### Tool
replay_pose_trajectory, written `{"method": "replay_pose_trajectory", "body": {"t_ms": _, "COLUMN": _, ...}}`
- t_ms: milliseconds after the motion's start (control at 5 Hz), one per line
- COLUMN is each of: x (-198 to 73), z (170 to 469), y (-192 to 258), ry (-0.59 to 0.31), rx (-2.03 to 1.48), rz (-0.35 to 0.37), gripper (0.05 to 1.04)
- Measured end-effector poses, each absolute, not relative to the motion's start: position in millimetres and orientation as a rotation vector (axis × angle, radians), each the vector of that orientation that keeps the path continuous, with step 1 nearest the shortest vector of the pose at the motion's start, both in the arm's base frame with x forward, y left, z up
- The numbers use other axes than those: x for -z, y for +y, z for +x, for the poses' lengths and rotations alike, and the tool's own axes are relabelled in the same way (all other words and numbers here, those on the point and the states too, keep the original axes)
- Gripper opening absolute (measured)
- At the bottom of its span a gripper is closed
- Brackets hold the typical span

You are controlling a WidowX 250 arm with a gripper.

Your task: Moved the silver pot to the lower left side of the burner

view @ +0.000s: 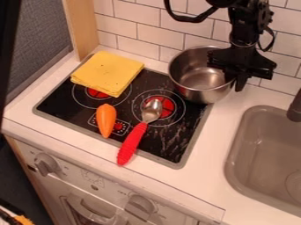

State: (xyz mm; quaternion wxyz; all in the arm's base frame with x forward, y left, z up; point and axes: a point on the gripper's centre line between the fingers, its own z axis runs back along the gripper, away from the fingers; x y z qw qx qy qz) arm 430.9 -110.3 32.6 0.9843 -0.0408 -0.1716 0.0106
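Dragged low, the silver metal pot (192,82) under the black gripper (234,82), whose grip I can't tell, could strike the red-handled metal spoon (133,141).

On the stovetop (64,107), the cloth (107,72) lies far left, the carrot (106,119) nearer, the spoon (133,141) right of the carrot. The pot (203,94) is far right, the sink (236,163) beyond the stovetop's right.

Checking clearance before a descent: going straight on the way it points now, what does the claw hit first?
Probably the silver pot, at its rim on the picture's right: the claw points down there. Depth is unclear; they may already touch.
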Motion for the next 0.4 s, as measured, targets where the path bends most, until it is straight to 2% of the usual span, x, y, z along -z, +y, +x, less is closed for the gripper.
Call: {"method": "replay_pose_trajectory", "body": {"t_ms": 400, "x": -32.5, "z": 431.7, "y": -110.3, "ry": -0.366, "rx": -0.027, "rz": -0.076, "gripper": 0.09}}
